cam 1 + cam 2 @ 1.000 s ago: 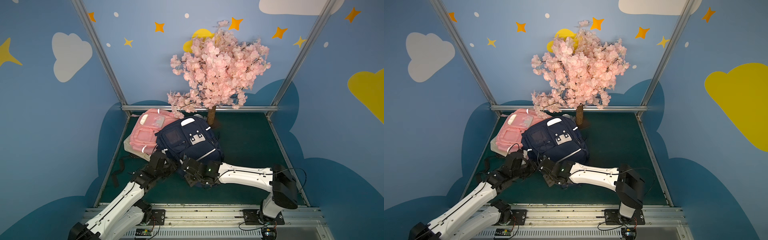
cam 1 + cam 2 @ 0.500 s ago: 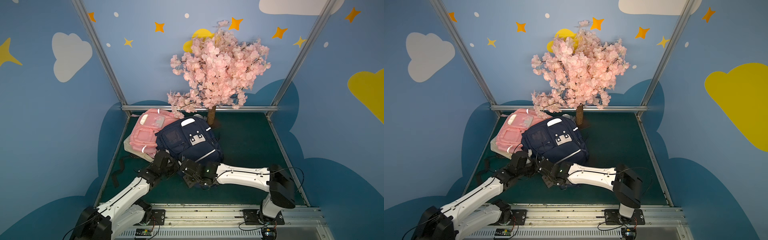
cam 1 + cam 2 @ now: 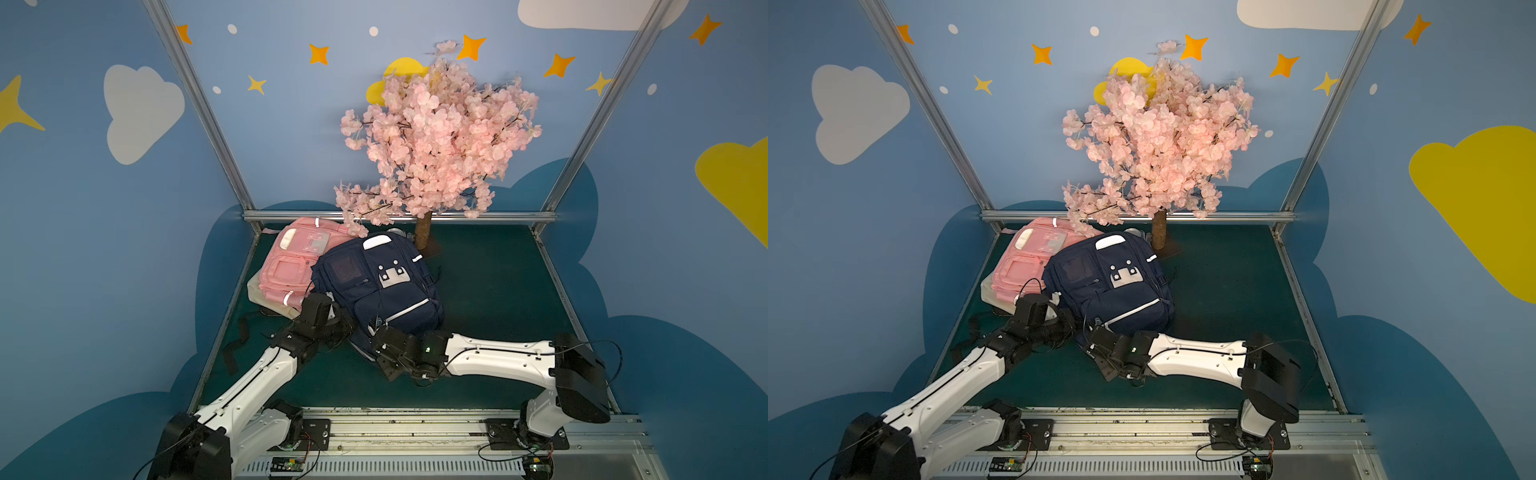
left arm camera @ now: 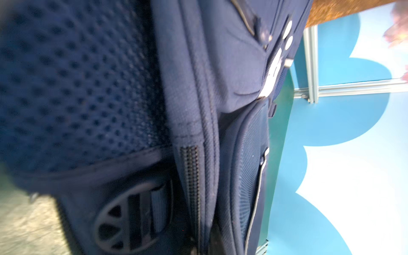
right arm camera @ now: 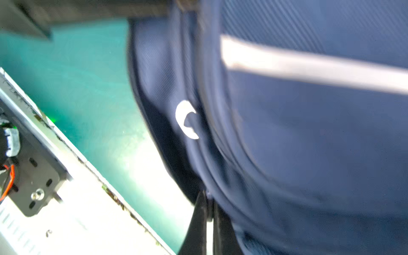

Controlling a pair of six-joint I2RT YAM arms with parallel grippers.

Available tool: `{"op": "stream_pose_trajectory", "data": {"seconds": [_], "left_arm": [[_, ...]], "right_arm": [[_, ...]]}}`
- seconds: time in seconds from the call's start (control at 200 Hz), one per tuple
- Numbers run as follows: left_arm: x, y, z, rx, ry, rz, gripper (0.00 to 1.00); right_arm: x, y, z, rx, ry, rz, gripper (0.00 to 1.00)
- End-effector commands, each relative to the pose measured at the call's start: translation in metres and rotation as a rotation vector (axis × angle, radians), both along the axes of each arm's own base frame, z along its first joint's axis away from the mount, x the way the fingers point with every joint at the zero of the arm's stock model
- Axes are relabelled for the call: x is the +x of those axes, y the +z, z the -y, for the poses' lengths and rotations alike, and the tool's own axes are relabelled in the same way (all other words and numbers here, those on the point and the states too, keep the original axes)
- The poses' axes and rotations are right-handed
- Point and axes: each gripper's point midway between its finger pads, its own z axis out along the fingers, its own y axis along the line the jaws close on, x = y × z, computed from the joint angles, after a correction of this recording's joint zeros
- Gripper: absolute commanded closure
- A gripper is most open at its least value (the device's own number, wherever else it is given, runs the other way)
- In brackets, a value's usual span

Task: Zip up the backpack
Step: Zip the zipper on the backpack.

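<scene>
Navy backpack (image 3: 376,286): lay front up on green mat (image 3: 498,299), overlapping pink backpack (image 3: 291,262); was flanked at near edge by left gripper (image 3: 347,327), jaws closed, tight against its mesh side, and right gripper (image 5: 208,207), fingers pinched together at bottom seam

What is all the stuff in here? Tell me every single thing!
blue backpack: 1, dark blue, middle of the floor, overlapping the pink one
pink backpack: 1, pink, back left corner
bag: 1, cream, under the pink backpack
tree: 1, pink blossoms, brown trunk, back middle
floor: 1, dark green
walls: 3, blue, with clouds and stars
left arm: 1, white and black, reaching the blue backpack
right arm: 1, white and black, reaching the blue backpack
right fingers: black, pinched shut on the blue backpack's edge
</scene>
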Motion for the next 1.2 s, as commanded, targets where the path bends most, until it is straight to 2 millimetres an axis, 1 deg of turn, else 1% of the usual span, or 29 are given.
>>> {"op": "stream_pose_trajectory", "data": {"seconds": [0.0,0.075,0.125,0.17,0.225,0.295,0.43,0.491,0.561,0.661,0.746,0.816,0.936,1.036,1.131,1.196], "left_arm": [[0.023,0.031,-0.030,0.063,0.100,0.123,0.98],[0.025,0.034,-0.033,0.064,0.102,0.130,0.97],[0.024,0.034,-0.032,0.061,0.094,0.128,0.97],[0.023,0.031,-0.030,0.052,0.085,0.119,0.96],[0.021,0.027,-0.027,0.043,0.075,0.103,0.90],[0.015,0.023,-0.023,0.038,0.059,0.092,0.82],[-0.008,0.024,-0.023,0.068,0.048,0.086,0.62],[-0.020,0.024,-0.023,0.072,0.044,0.091,0.56],[-0.033,0.023,-0.022,0.070,0.037,0.089,0.54],[-0.046,0.018,-0.017,0.046,0.013,0.082,0.53],[-0.053,0.013,-0.013,0.030,0.001,0.074,0.53],[-0.053,0.014,-0.007,0.013,-0.019,0.091,0.55],[-0.049,0.008,0.002,0.003,-0.042,0.077,0.59],[-0.044,0.006,0.006,-0.002,-0.048,0.070,0.65],[-0.040,0.004,0.004,0.028,-0.037,0.068,0.73],[-0.038,0.002,-0.001,0.056,-0.025,0.067,0.80]], "right_arm": [[0.004,-0.009,0.047,-0.112,-0.095,0.019,1.00],[0.009,-0.011,0.058,-0.112,-0.126,0.016,1.00],[0.012,-0.007,0.058,-0.095,-0.128,0.017,1.00],[0.014,-0.001,0.053,-0.071,-0.115,0.028,1.00],[0.016,0.009,0.043,-0.036,-0.094,0.039,1.00],[0.017,0.022,0.024,0.017,-0.062,0.045,1.00],[0.013,0.045,-0.013,0.097,0.012,0.061,1.00],[0.012,0.052,-0.026,0.115,0.036,0.072,1.00],[0.012,0.058,-0.038,0.128,0.055,0.077,1.00],[0.011,0.063,-0.049,0.142,0.075,0.081,1.00],[0.010,0.064,-0.055,0.149,0.089,0.077,1.00],[0.008,0.064,-0.059,0.151,0.097,0.070,1.00],[0.004,0.066,-0.064,0.164,0.125,0.060,1.00],[0.000,0.064,-0.066,0.168,0.136,0.053,1.00],[0.002,0.061,-0.060,0.156,0.117,0.054,1.00],[0.006,0.059,-0.052,0.144,0.073,0.057,1.00]]}}
